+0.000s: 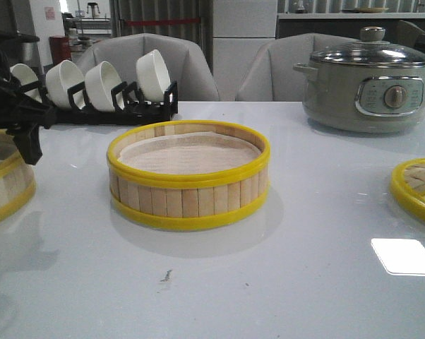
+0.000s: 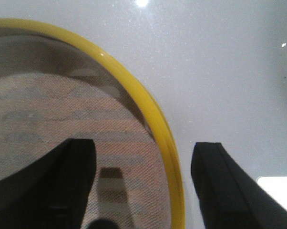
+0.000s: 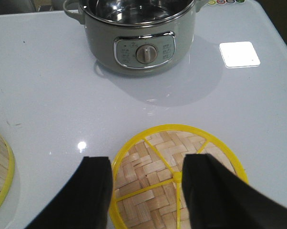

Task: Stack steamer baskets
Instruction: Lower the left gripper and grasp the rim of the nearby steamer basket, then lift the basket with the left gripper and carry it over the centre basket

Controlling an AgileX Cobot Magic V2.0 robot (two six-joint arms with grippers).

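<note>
One steamer basket [image 1: 188,176] stands in the middle of the table, with pale slats, yellow rims and a pale liner inside. A second steamer basket [image 1: 2,185] shows partly at the left edge, under my left gripper [image 1: 18,131]. In the left wrist view my left gripper [image 2: 144,145] is open and straddles that basket's yellow rim [image 2: 134,90]: one finger is over the liner [image 2: 48,114], the other outside over the table. My right gripper [image 3: 149,161] is open above the flat woven lid [image 3: 153,191], holding nothing.
A grey electric pot [image 1: 368,85] with a glass lid stands at the back right. A black rack of white bowls [image 1: 92,88] sits at the back left. The woven lid [image 1: 417,187] lies at the right edge. Grey chairs stand behind the table.
</note>
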